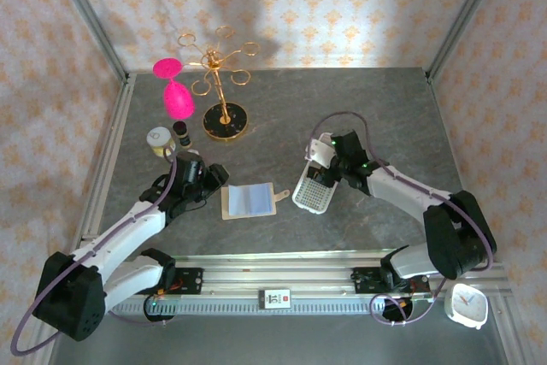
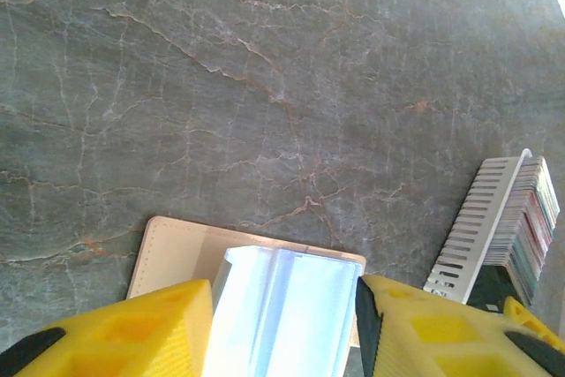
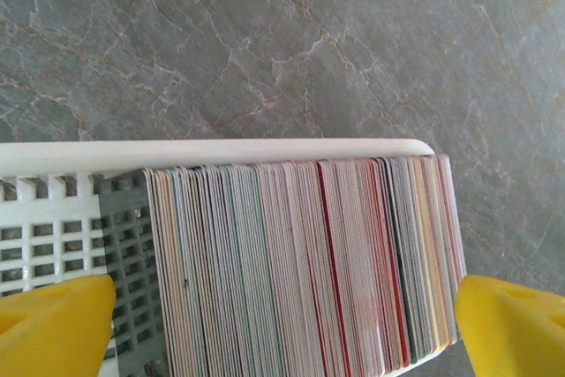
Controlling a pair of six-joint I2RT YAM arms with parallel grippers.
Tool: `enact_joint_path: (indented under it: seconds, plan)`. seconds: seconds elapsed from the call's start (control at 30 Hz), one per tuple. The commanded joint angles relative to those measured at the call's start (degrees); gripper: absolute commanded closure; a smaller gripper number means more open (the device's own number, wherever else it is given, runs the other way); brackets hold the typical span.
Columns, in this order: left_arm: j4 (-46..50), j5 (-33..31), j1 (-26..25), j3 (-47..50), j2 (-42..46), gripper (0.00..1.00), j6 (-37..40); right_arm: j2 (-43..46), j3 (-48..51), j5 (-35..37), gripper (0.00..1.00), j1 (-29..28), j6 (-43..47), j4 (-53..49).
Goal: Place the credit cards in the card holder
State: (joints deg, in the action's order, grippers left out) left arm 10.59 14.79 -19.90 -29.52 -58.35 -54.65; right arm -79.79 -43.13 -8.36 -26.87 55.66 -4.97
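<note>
Right end effector (image 3: 282, 328) — astride credit cards (image 3: 300, 245).

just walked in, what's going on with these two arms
The two arms are loading credit cards into a card holder. The right gripper hangs open over a white basket, with its fingers straddling the credit cards packed on edge inside. The left gripper is at the card holder, with its fingers apart in the air beside its clear sleeves. It is not gripping them. Neither gripper has lifted a card yet.

Gold branched stand (image 1: 224, 83), pink goblet (image 1: 175, 91) at its left — pale jar (image 1: 159, 139), small dark bottle (image 1: 182, 132), white clock (image 1: 467, 303)
</note>
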Motion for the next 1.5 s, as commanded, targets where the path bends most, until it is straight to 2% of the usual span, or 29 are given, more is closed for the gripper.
enact_joint_path:
  seconds: [0.0, 0.17, 0.67, 0.73, 1.2, 1.3, 1.47]
  plan:
    - [-2.6, 0.7, -0.4, 0.3, -0.8, 0.52, -1.0, -1.3, -1.3, 0.7, 0.03, -0.3, 1.6, 2.3]
    - [-3.3, 1.3, -0.6, -0.1, -2.1, 0.54, -1.0, -2.5, -1.0, 2.9, 0.12, -0.5, 2.3, 5.3]
    - [-3.4, 0.5, -1.1, -0.1, -2.9, 0.55, -1.2, -0.2, -0.6, 1.3, 0.36, -0.8, 4.3, 2.2]
    - [-3.0, 0.0, -1.3, -0.3, -2.5, 0.55, -1.3, 0.1, -0.5, 1.3, 0.42, -0.8, 4.3, 2.2]
    - [-2.2, -1.6, -2.0, 0.0, -0.3, 0.57, -2.2, 0.9, -0.2, 0.7, 0.56, -1.0, 4.7, 1.4]
    - [-2.0, -1.7, -1.9, 0.0, 0.0, 0.57, -2.2, 1.5, -0.8, -0.6, 0.49, -1.0, 4.4, -0.2]
    - [-1.7, -1.7, -2.0, -0.1, 0.1, 0.57, -2.0, 2.3, -1.6, -2.4, 0.17, -1.0, 2.8, -2.7]
